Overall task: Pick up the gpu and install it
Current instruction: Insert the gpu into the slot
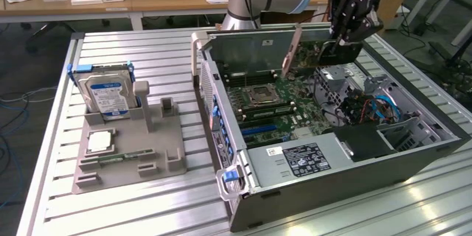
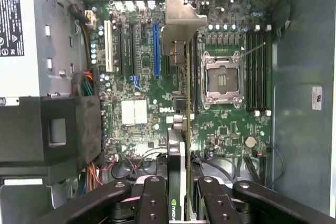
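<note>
Holding one gpu tight between its two fingers, the one gripper hangs over the one open computer case. The gpu stands on its edge above the green board inside the case. One hard drive stands beside the case in one grey holder.

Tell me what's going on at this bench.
The robot arm's gripper is clamped on the gpu, holding it on edge over the open computer case. In the wrist view the card hangs above the motherboard, between the blue slot and the CPU socket, and does not look seated yet. On the exterior view's left, a grey fixture holds an upright hard drive and a memory stick.
</note>
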Robot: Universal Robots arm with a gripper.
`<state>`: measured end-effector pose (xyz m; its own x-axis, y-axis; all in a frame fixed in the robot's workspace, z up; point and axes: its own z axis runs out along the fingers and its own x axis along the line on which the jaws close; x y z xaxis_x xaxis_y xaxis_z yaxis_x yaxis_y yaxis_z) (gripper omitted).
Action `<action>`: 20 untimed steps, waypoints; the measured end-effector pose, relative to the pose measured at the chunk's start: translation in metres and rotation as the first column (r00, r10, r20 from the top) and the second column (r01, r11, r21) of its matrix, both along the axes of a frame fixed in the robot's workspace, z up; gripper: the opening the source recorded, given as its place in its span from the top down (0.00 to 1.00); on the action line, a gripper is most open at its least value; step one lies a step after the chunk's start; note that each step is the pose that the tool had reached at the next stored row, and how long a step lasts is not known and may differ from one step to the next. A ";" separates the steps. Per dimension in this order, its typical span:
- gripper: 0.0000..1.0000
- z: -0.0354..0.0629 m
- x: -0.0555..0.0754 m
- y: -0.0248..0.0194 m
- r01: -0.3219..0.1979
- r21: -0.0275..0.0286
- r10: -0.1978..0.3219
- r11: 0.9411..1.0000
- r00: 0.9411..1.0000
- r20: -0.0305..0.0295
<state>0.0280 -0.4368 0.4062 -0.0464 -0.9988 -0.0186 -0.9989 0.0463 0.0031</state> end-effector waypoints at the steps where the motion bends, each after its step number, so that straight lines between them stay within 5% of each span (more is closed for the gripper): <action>1: 0.73 0.0000 -0.003 -0.0001 0.000 0.000 0.000 1.000 1.000 0.000; 5: 0.73 -0.0001 -0.013 -0.0006 0.000 0.000 0.000 1.000 1.000 0.002; 11: 0.73 -0.0030 -0.017 -0.0115 -0.001 0.004 0.001 1.000 1.000 0.003; 20: 0.73 -0.0187 -0.023 -0.0120 -0.002 0.004 0.002 1.000 1.000 0.003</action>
